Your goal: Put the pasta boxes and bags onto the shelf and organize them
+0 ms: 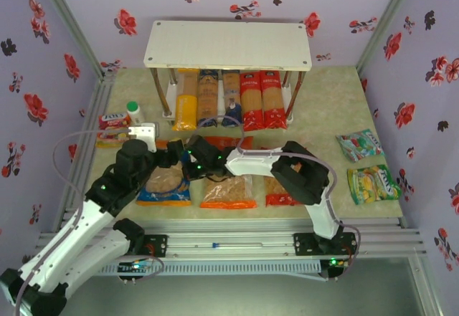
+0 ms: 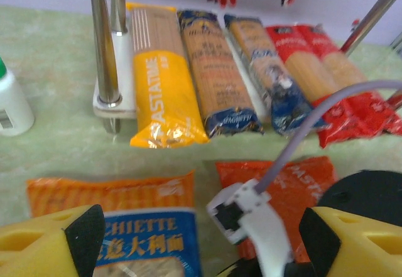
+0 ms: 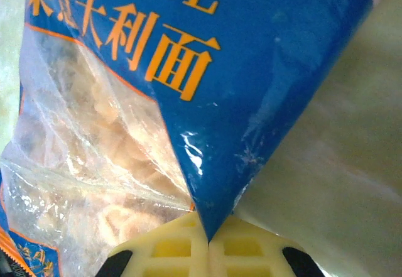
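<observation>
Five long pasta boxes lie side by side on the lower tier of the white shelf (image 1: 228, 44): one yellow (image 1: 185, 104), two dark blue (image 1: 208, 97), two red (image 1: 260, 101). Three bags lie in a row in front of it: blue-orange (image 1: 165, 187), orange (image 1: 228, 190) and red (image 1: 281, 198), the red one partly under my right arm. My right gripper (image 3: 207, 239) is shut on the blue edge of the blue-orange bag (image 3: 207, 70). My left gripper (image 2: 201, 239) hangs open well above that bag (image 2: 147, 233), next to the right arm's white wrist.
A white bottle with a green cap (image 1: 133, 109) and a red-yellow snack packet (image 1: 113, 121) sit at the left. Two small snack packets (image 1: 358, 145) (image 1: 373, 183) lie at the right. The shelf's metal legs (image 2: 103, 44) stand close to the yellow pack. Floral walls enclose the table.
</observation>
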You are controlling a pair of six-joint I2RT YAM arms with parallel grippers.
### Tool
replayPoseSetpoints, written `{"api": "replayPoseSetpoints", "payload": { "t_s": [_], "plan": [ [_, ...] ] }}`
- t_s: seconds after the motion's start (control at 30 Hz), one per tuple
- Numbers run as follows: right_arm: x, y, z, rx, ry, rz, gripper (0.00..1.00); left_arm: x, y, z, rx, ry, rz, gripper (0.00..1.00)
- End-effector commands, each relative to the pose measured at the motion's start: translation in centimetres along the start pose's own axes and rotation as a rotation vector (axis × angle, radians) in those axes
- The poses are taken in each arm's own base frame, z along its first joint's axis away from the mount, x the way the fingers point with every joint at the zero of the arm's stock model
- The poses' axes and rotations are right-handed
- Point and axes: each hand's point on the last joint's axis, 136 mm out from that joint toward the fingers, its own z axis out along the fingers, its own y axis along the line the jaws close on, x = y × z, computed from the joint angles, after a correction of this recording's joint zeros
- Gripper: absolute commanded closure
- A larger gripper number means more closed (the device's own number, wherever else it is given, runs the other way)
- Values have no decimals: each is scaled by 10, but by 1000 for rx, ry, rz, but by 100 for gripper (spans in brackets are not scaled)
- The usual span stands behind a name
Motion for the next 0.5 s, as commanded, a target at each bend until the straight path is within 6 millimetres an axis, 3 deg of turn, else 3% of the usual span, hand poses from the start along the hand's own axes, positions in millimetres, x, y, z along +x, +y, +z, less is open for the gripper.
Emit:
{"api": "replayPoseSetpoints", "payload": {
  "t_s": [0.0,0.23,0.37,0.47],
  "plan": [
    [-2,-17,-20,74,-47,-20,100,25,0,10,-9,84,2,16],
    [1,-40,-33,152,-40,-59,100,52,9,20,-78,159,34,17],
    [-3,-38,-53,178,-56,-125,65,61,11,26,-88,166,41,17],
    [-12,-41,-84,235,-109,-170,42,70,12,33,-102,188,56,19]
  ]
}}
